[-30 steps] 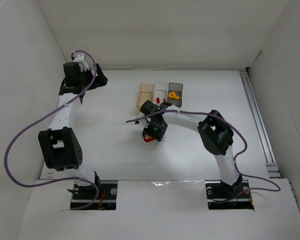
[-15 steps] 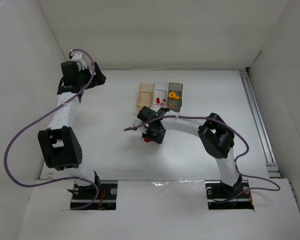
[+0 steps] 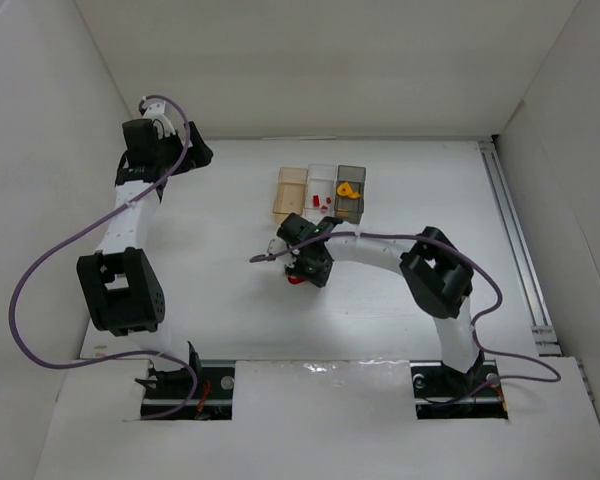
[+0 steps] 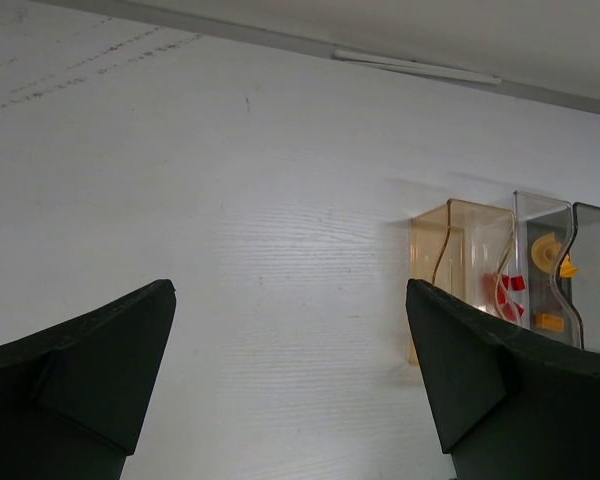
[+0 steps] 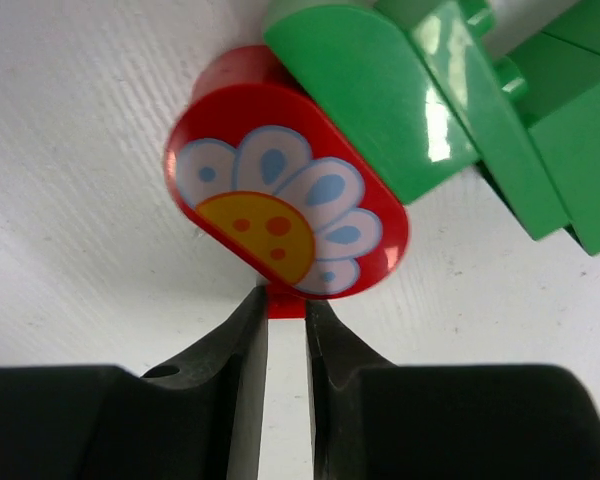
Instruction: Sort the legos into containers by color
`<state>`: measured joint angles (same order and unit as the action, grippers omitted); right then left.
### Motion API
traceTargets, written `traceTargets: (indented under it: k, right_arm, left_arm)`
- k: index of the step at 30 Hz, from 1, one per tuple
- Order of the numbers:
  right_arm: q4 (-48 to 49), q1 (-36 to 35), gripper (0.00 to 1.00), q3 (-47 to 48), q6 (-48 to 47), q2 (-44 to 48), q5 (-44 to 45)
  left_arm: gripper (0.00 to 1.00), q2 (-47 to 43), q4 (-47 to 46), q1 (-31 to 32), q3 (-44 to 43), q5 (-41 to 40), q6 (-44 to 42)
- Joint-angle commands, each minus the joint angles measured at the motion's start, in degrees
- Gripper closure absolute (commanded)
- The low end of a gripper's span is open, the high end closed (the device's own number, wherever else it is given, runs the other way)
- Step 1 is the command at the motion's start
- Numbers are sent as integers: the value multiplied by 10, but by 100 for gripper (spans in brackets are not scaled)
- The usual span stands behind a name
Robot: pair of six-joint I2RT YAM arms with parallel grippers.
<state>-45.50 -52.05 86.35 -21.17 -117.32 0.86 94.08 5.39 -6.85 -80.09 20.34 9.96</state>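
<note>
Red lego in seemingly-shut end effector

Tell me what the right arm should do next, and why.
Probably lift straight up: the right gripper looks pinched on a small red block beside the red flower piece, which touches a green piece, and other red pieces sit in the clear container.

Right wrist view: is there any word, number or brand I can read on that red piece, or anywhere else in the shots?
No readable text in any view.
The red piece carries only a printed flower, with white and blue petals round a yellow centre. It has no letters or numbers.
The green pieces are plain.
The containers show no labels.
</note>
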Motion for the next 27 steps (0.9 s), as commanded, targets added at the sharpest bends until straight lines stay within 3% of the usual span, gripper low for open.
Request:
traceTargets:
  k: [1,7,13,27]
  right_arm:
    - [22,19,97,-16,-10,31,8]
    - [56,60,98,-13,-30,132,3]
    - [56,128,99,91,-24,161,-51]
    - [37,217,99,354,7,-44,-103]
  left_arm:
    - [0,-21,-33,-2,-15,10,-4]
    - [0,-26,-38,3,-9,10,2]
    - [0,-31,-38,20,-3,-1,2]
    - [0,-45,-27,41,3,-1,-26]
